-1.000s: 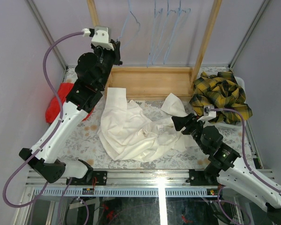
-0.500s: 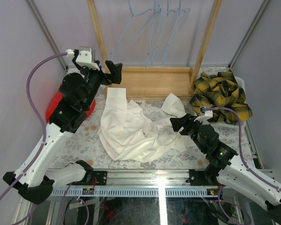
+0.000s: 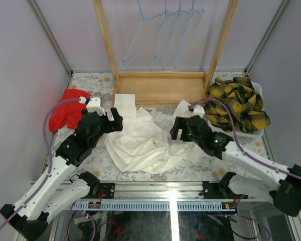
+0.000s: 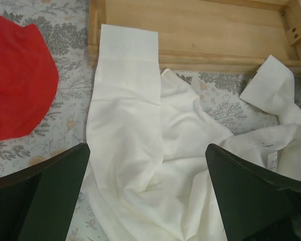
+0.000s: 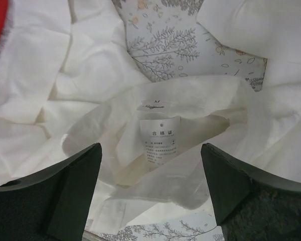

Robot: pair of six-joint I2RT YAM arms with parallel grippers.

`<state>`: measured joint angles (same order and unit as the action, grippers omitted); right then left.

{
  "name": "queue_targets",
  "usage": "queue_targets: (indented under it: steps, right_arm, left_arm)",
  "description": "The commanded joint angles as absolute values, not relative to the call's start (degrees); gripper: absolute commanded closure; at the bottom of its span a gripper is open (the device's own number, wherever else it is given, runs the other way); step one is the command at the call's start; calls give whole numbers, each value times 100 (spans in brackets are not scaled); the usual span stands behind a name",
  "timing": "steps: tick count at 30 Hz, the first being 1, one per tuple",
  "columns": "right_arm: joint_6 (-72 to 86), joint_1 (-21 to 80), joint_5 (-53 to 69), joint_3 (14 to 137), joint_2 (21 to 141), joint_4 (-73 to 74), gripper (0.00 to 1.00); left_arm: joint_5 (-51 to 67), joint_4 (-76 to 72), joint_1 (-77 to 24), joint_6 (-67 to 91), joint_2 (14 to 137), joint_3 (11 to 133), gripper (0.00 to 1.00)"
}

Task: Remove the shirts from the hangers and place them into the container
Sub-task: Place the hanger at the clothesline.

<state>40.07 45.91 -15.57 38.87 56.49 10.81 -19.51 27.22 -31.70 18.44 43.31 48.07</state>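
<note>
A crumpled white shirt [image 3: 140, 140] lies spread on the patterned table in front of the rack. My left gripper [image 3: 113, 122] hovers over its left side, open, with nothing between the jaws [image 4: 148, 201]; below it is a sleeve [image 4: 128, 75]. My right gripper [image 3: 176, 129] is open above the shirt's collar and paper label [image 5: 160, 135], holding nothing [image 5: 150, 201]. A yellow-and-black plaid shirt [image 3: 238, 103] fills the white container [image 3: 258, 89] at the right. Several bare light-blue hangers [image 3: 163, 40] hang from the rack at the back.
The wooden rack base [image 3: 163, 88] and its two uprights [image 3: 105, 40] stand behind the shirt. A red cloth [image 3: 65, 113] lies at the left, close to my left arm. Grey walls close in both sides.
My left arm came down from the hangers to the white shirt and its jaws opened. My right gripper swung left over the collar and opened wider. The leftmost hanger shifted.
</note>
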Motion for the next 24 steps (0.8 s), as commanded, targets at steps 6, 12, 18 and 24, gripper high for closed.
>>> queue_targets:
  steps: [6,12,18,24]
  right_arm:
    - [3075,4595,-225,5841,8156,2513,5]
    - [3166,4628,1506,5633,8869,1883,1]
    - [2943,5066,933,5669,9488,2305,1]
    - [3364,5574,-524,5346,10187,2572,0]
  left_arm:
    - [-2222,3151,-3120,2079,3981,4420,0]
    - [-2547,3217,-3122,1926,3870,4267,0]
    - [-2692,2982,-3120,1877,3760,4157,0]
    - [-2622,2734,-3120,1882,3695,3957,0]
